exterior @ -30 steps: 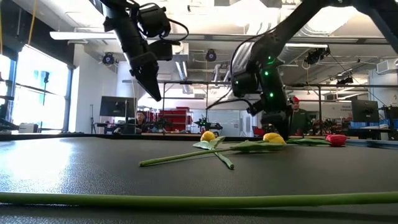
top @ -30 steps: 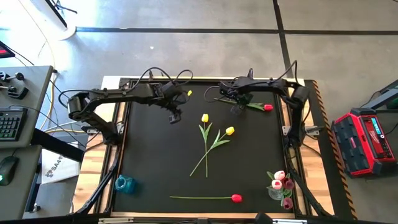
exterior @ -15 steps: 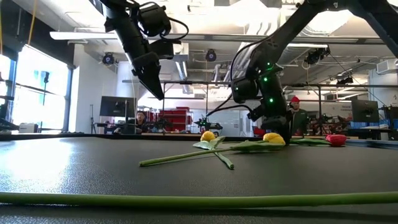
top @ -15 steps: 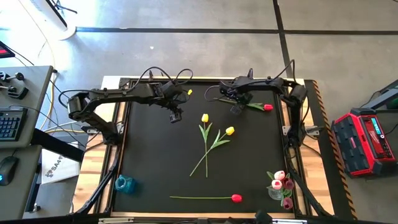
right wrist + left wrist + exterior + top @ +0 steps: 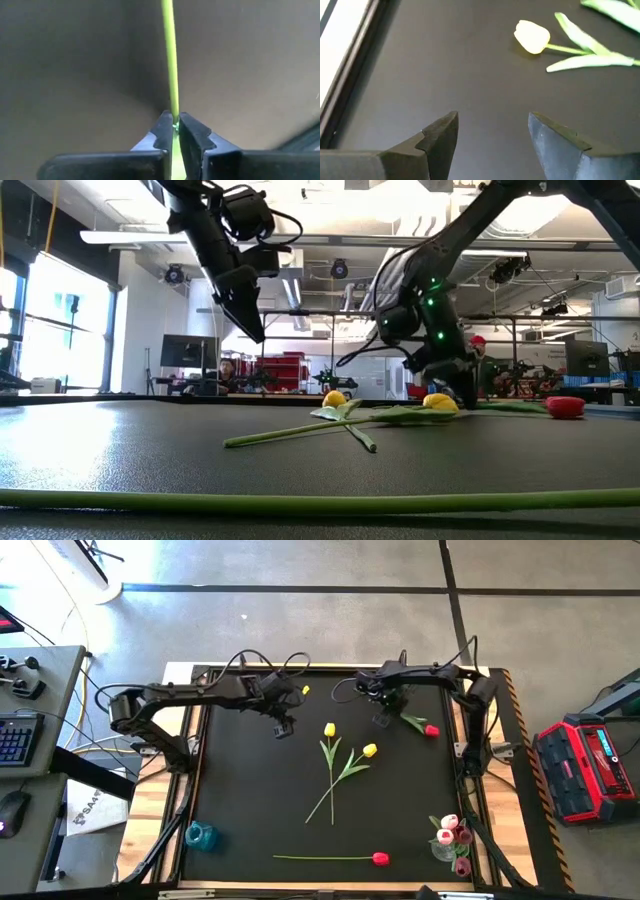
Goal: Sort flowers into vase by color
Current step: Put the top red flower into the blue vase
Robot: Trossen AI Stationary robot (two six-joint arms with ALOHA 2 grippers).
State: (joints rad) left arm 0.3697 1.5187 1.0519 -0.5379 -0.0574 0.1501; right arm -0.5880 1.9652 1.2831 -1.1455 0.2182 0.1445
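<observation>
Black matting covered the table (image 5: 250, 810), and on it the artificial tulips lay scattered. The right gripper (image 5: 384, 720) was low at the far side of the mat, its two dark fingers (image 5: 192, 134) pinched together on the thin green stem (image 5: 170, 60) of a red-headed tulip (image 5: 431, 729); the stem ran straight out from between the closed tips in the right wrist view. That flower's red bud lay just to the right of the gripper, near the mat's right edge, and in the low view it showed as a red head (image 5: 565, 407) resting on the surface beyond the arm.

The left gripper (image 5: 283, 728) hung above the far left part of the mat with its fingers (image 5: 437, 140) spread wide apart and nothing between them; its wrist camera looked down on bare mat, with a yellow bud (image 5: 532, 37) well ahead of the tips.

Two yellow tulips (image 5: 329, 729) (image 5: 369, 750) lay near the middle, their green stems crossing and trailing toward the near side. Another red tulip (image 5: 380, 858) lay along the near edge, its long stem pointing left. A clear glass vase (image 5: 442, 850) stood at the near right corner holding pink and red tulip heads (image 5: 450, 823). A small teal vase (image 5: 200, 835) sat at the near left corner.
</observation>
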